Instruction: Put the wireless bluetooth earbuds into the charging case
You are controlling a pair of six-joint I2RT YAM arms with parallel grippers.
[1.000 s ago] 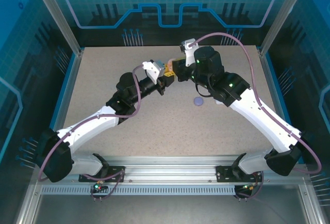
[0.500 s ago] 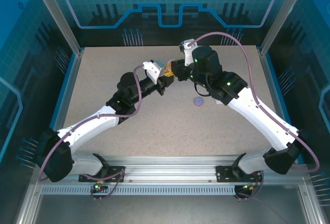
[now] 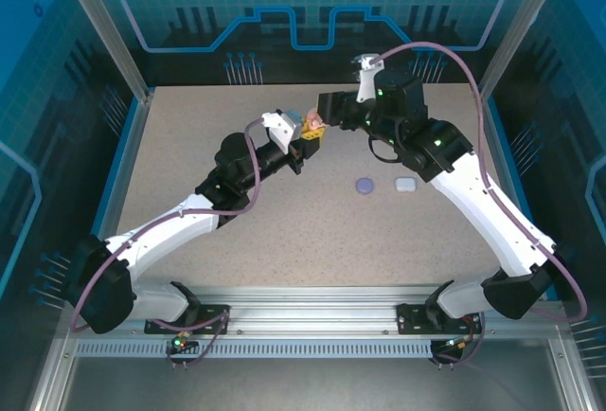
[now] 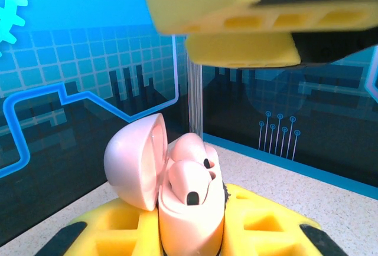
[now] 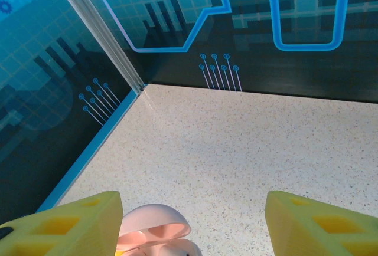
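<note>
Nearest, on the table (image 3: 284,231), a purple case (image 3: 364,185) and a pale case (image 3: 405,185) lie side by side, well apart from both grippers. Farther out, the left gripper (image 3: 308,138) is clamped on the base of the pink charging case (image 4: 189,226), which stands upright with its lid (image 4: 133,161) swung open and two pink earbuds (image 4: 188,180) seated in its wells. Beyond and above it, the right gripper (image 5: 194,212) hangs with jaws spread wide, gripping nothing, the case just below the gap between its fingers (image 5: 65,226).
</note>
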